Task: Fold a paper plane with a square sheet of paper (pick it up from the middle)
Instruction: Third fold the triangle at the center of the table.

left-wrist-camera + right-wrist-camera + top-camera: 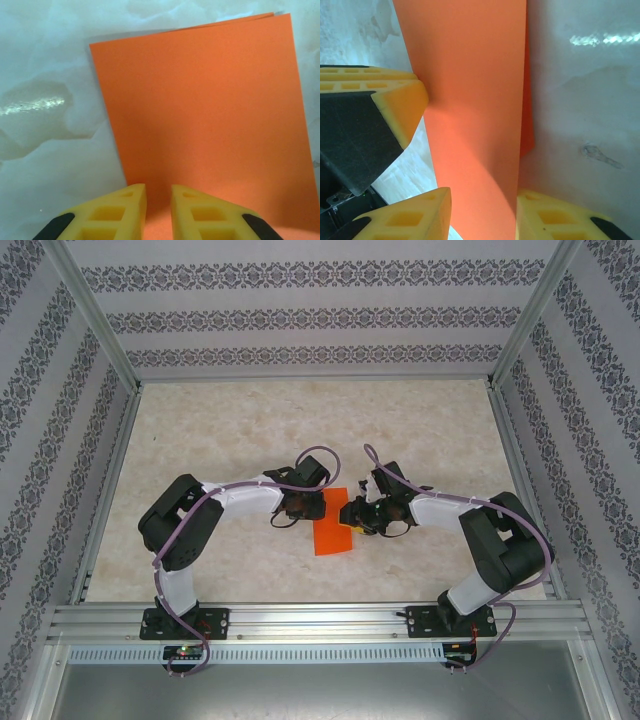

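Note:
The square sheet of paper [335, 523] is bright orange and lies folded double as a narrow rectangle on the table between the two grippers. Its two layers show slightly offset at the far edge [260, 17] and along one side [529, 125]. My left gripper [159, 192] hovers over the paper's [200, 115] left edge, its yellow fingers a narrow gap apart with nothing between them. My right gripper [482, 200] stands open astride the paper's [475, 100] width. The left gripper's finger [395, 100] touches the paper's left edge. The paper plane is out of view.
The pale marbled table top [250, 430] stretches behind the arms. Patterned walls and aluminium frame posts [95, 315] close in the left, right and back. The metal rail [320, 620] carrying both arm bases runs along the near edge.

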Controlling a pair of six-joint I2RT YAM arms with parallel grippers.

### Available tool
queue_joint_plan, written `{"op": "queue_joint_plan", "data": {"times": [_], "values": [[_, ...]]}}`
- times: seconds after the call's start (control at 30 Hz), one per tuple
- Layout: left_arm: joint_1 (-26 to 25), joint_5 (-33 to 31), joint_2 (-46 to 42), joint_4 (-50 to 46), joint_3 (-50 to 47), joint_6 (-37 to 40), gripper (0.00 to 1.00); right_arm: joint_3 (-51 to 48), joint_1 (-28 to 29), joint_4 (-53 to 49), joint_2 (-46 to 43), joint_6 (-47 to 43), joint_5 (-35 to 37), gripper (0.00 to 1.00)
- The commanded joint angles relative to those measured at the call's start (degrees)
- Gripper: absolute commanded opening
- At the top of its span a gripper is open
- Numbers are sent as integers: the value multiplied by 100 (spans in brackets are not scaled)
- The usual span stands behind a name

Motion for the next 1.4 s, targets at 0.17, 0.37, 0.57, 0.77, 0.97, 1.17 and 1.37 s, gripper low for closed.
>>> {"op": "queue_joint_plan", "data": {"times": [0.17, 0.37, 0.57, 0.77, 0.97, 1.17, 1.37], "values": [[-337, -255, -902, -32, -268, 375, 32, 78, -186, 395, 407, 148, -309, 20], [-869, -617, -1850, 38, -738, 580, 51, 52, -208, 366, 335, 222, -343, 12], [-1976, -1611, -1811, -476, -645, 950, 62, 31, -217, 395, 271, 409, -496, 7], [-2662, -1998, -1167, -771, -301, 1180, 64, 87, -218, 340, 270, 447, -543, 8], [-2979, -2469, -344, -1253, 355, 1287, 65, 74, -217, 315, 271, 476, -560, 9], [-3043, -3047, 2, -1559, 690, 1173, 61, 72, -215, 293, 269, 447, -567, 10], [-3040, -3463, -43, -1631, 682, 1041, 33, 102, -218, 171, 270, 348, -567, 11]]}}
